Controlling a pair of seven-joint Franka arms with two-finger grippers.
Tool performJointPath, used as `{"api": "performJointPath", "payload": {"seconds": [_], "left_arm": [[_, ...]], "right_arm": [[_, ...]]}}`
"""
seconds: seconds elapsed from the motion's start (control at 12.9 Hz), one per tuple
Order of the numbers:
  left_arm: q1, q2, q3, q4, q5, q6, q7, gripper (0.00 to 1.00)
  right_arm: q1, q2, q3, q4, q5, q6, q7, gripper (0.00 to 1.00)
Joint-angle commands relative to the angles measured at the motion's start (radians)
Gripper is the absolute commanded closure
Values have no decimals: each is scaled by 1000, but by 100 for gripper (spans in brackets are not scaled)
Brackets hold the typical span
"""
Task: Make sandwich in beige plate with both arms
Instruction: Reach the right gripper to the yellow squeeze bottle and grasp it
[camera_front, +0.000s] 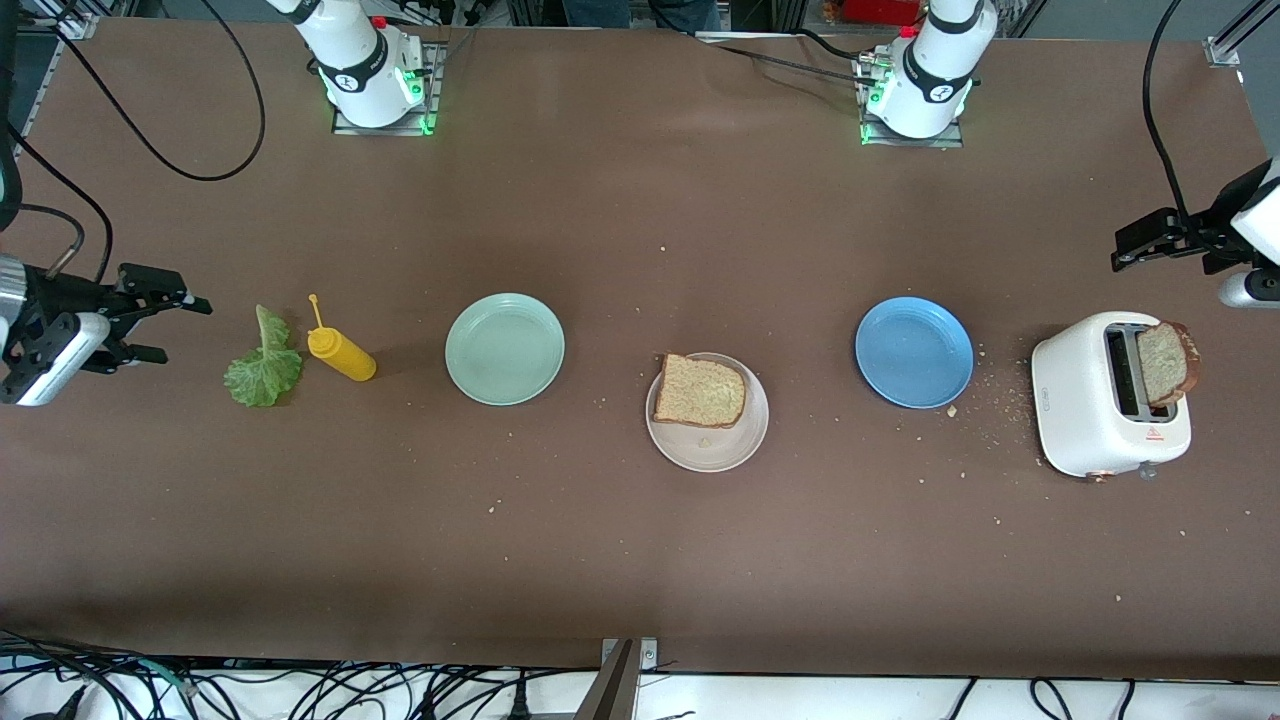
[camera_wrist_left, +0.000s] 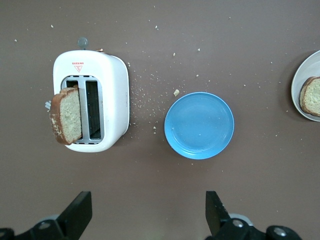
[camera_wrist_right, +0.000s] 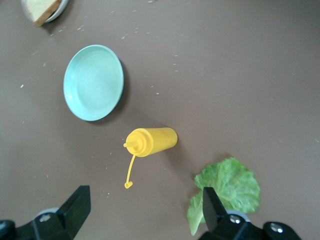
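While both arms hang in the air at the two ends of the brown matte table (camera_front: 620, 220), neither pincer holds or touches anything.

Right gripper (camera_front: 170, 325): black two-finger pincer, fingers spread wide, over bare tabletop at the right arm's end. Just beside it lies the ruffled green lettuce leaf (camera_front: 264, 362), flat on the table; next to the leaf, a yellow plastic squeeze bottle (camera_front: 342, 354) standing upright, its tethered cap trailing from the nozzle. Further toward the table's middle sits the round mint-green plate (camera_front: 505, 349), with nothing on it.

Left gripper (camera_wrist_left: 147, 212): black two-finger pincer, fingers spread wide, over the left arm's end of the table. Beneath and near it stands a white two-slot toaster (camera_front: 1110, 394) with one slice of brown wholegrain toast (camera_front: 1166, 362) sticking up out of a slot. Beside the toaster, the round blue plate (camera_front: 914, 351), bare, with crumbs scattered between the two.

Round pale beige plate (camera_front: 708, 448): mid-table, between the mint-green and blue plates, well apart from both pincers. One slice of speckled toast with darker crust (camera_front: 700, 390) lies on it, overlapping the rim.

Cables run along the table edges.
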Motion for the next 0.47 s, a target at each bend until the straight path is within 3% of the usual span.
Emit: {"api": "performJointPath", "payload": {"seconds": [0.0, 0.16, 0.39], "left_arm": [[6, -29, -1, -24, -16, 12, -6, 0], [4, -35, -4, -24, -21, 7, -6, 0], [3, -35, -4, -22, -24, 6, -6, 0]], "right_arm": [[-1, -16, -33, -109, 106, 31, -214, 1], [-1, 3, -58, -172, 191, 50, -387, 1], [-36, 104, -70, -180, 307, 42, -654, 1]]}}
